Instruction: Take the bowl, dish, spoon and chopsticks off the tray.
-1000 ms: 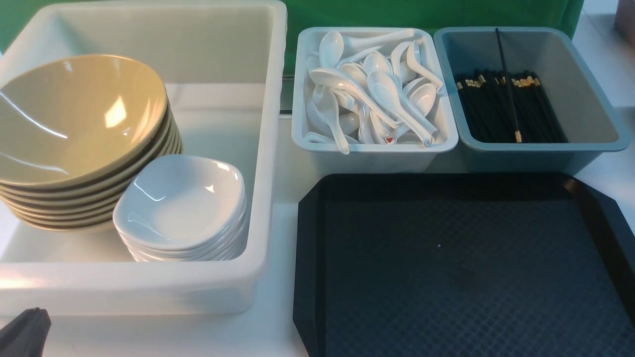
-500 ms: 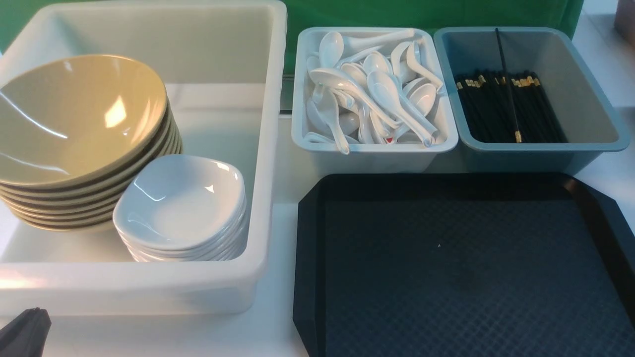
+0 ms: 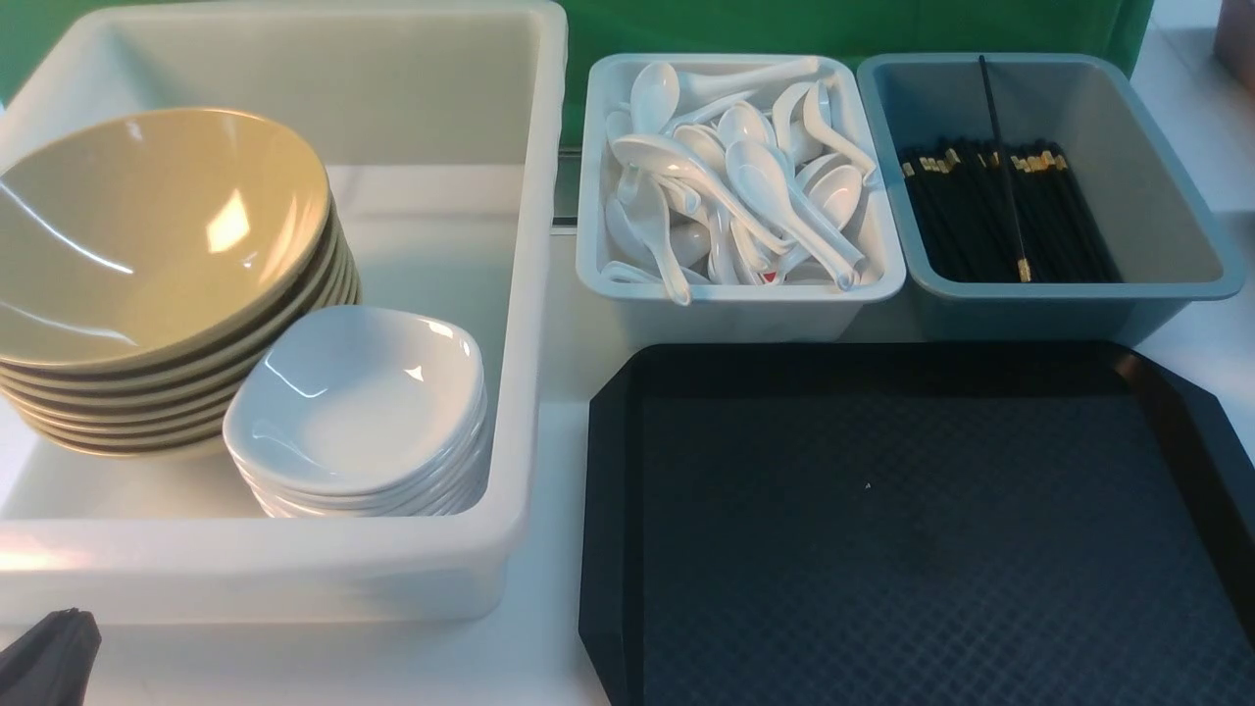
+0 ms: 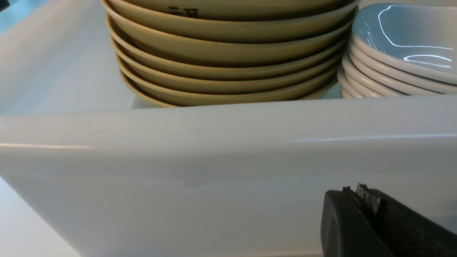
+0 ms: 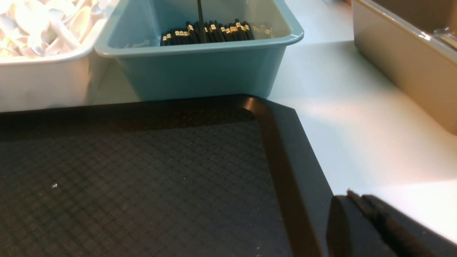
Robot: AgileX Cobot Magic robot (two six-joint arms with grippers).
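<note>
Two grippers, both closed on nothing: left gripper [image 4: 360, 192] beside the white tub [image 3: 510, 529] (bowls, dishes stacked inside); right gripper [image 5: 357, 201] over the tray [image 3: 613, 471] rim.

tray [image 3: 922, 549]: black, diamond-textured | bowl [image 3: 147, 235]: tan-olive | dish [image 3: 358, 402]: white

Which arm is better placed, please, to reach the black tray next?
Probably right: the right gripper sits shut beside the tray's rim, while the left gripper sits in front of the white tub.

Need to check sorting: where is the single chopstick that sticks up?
Front view, far right: the chopstick lies slanted atop the black chopstick bundle inside the grey-blue bin, behind the tray.
</note>
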